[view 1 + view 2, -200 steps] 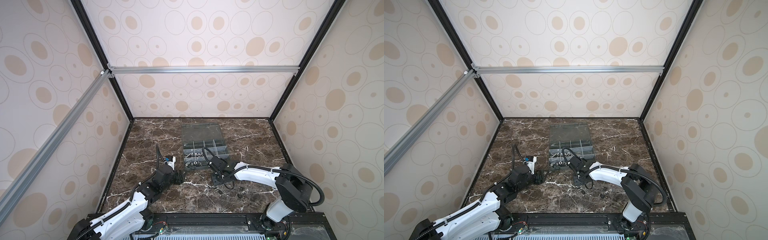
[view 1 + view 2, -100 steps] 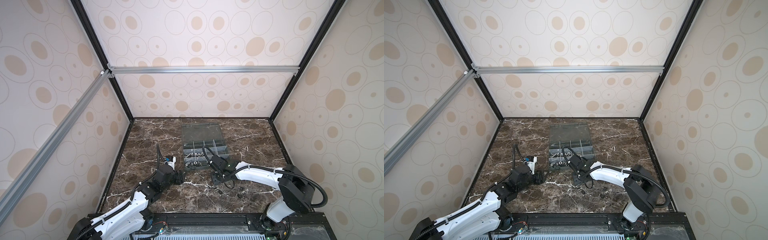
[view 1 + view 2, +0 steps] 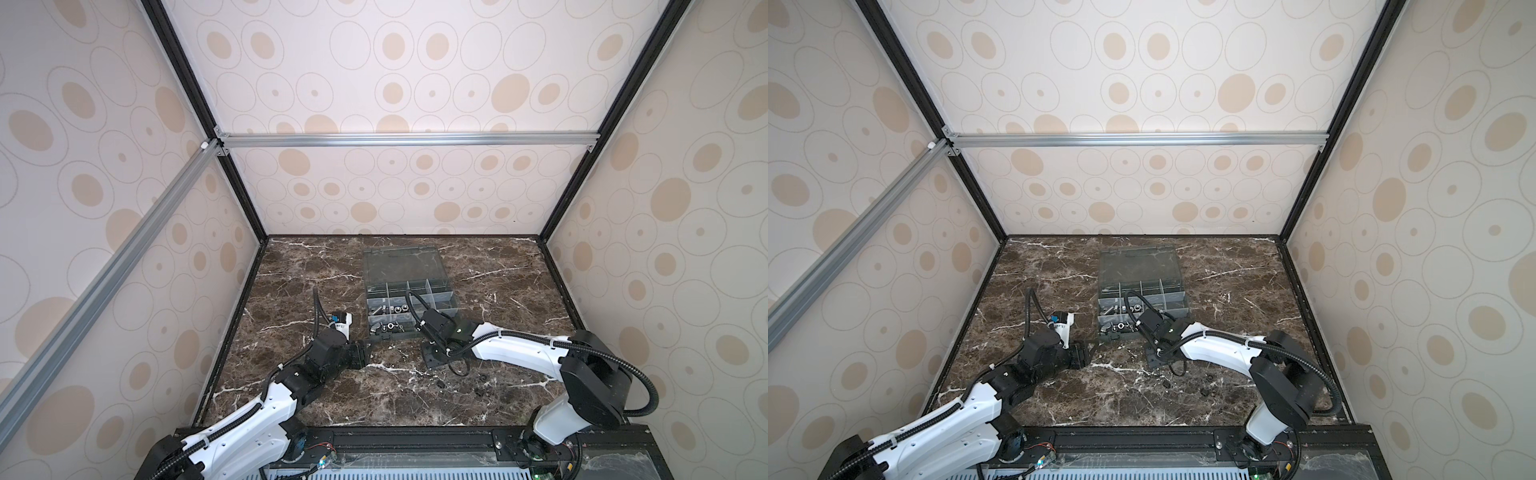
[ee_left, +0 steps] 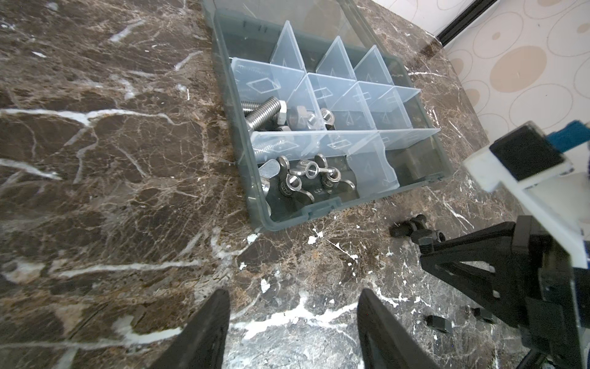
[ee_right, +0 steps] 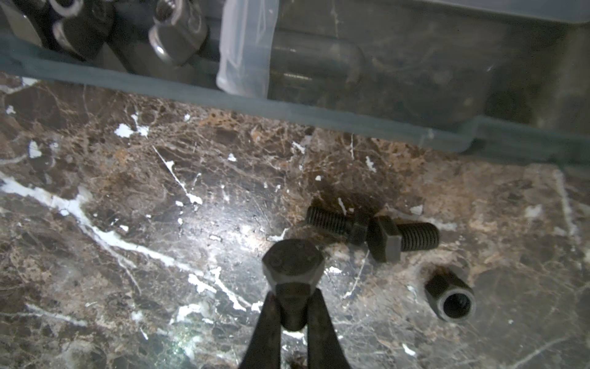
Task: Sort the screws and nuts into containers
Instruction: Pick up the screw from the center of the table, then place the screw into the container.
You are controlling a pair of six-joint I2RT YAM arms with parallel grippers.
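The smoky-grey organiser box (image 3: 409, 299) lies open mid-table, its containers split by pale dividers (image 4: 348, 140). One holds silver screws (image 4: 265, 111), the one beside it silver nuts (image 4: 325, 116), and a front one winged nuts (image 4: 303, 179). My right gripper (image 5: 293, 297) is shut on a black hex-head screw (image 5: 293, 265), lifted just in front of the box's front wall (image 5: 319, 118). Two black screws (image 5: 338, 220) (image 5: 402, 236) and a black nut (image 5: 451, 297) lie on the marble below. My left gripper (image 4: 293, 297) stands open over bare marble, left of the box's front corner.
A few small black pieces (image 3: 482, 378) lie loose on the marble near the right arm (image 3: 519, 353). The box's clear lid (image 3: 401, 262) lies flat behind it. Patterned walls enclose the table on three sides.
The right arm has shifted slightly by the box's front edge. The left arm has not moved.
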